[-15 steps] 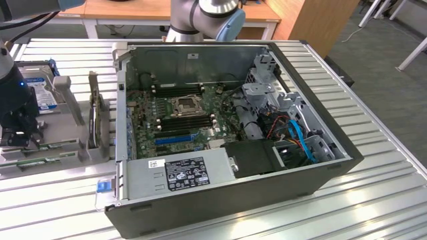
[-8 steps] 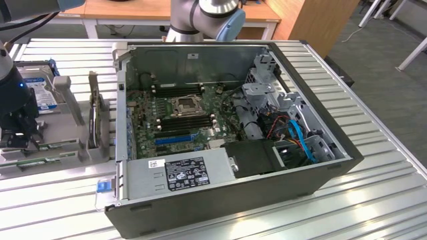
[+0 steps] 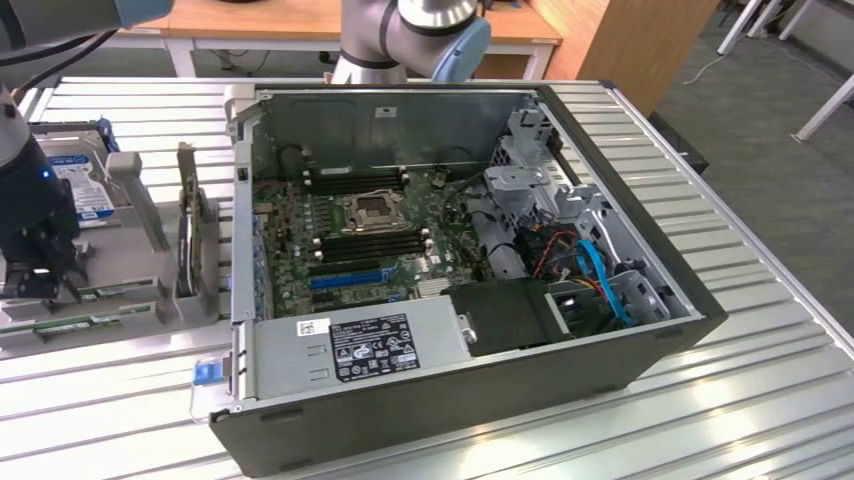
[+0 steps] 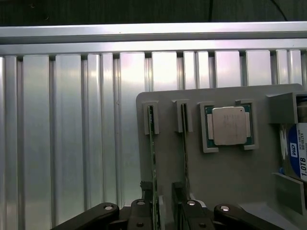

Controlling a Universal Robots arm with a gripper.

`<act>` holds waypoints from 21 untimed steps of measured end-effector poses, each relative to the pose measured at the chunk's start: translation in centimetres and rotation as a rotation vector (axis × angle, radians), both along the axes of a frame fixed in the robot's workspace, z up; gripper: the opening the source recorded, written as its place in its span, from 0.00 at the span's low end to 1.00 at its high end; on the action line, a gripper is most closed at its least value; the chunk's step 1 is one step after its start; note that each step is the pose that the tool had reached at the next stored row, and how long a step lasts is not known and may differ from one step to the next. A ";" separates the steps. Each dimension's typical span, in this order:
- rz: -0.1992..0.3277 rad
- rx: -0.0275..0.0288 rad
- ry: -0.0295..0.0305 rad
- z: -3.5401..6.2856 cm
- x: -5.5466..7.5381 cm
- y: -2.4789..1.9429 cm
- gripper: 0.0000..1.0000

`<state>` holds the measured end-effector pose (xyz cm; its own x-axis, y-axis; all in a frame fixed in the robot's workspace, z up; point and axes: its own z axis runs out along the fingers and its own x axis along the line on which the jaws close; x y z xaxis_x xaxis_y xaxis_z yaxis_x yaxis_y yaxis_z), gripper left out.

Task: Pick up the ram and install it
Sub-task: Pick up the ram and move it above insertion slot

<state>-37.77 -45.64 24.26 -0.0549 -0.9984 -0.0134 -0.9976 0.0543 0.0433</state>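
The ram (image 4: 151, 143) is found standing on edge in a slot of the grey holder (image 4: 225, 182), with the gripper (image 4: 161, 188) spread astride it, unclamped. It is judged light, stiff and fragile, best pinched gently across its flat faces

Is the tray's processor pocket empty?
No, the silver processor sits in its square pocket on the grey tray.
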 end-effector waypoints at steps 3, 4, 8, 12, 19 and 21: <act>0.000 0.0000 0.0001 -0.25 0.0 0.00 0.30; 0.000 0.0000 0.0000 -0.34 0.0 0.00 0.30; 0.000 0.0000 0.0002 -0.69 0.0 0.00 0.30; 0.000 0.0000 0.0001 -1.03 0.0 0.00 0.30; 0.000 -0.0002 0.0003 -1.49 0.0 -0.01 0.30; 0.000 -0.0002 0.0003 -1.50 0.0 -0.01 0.30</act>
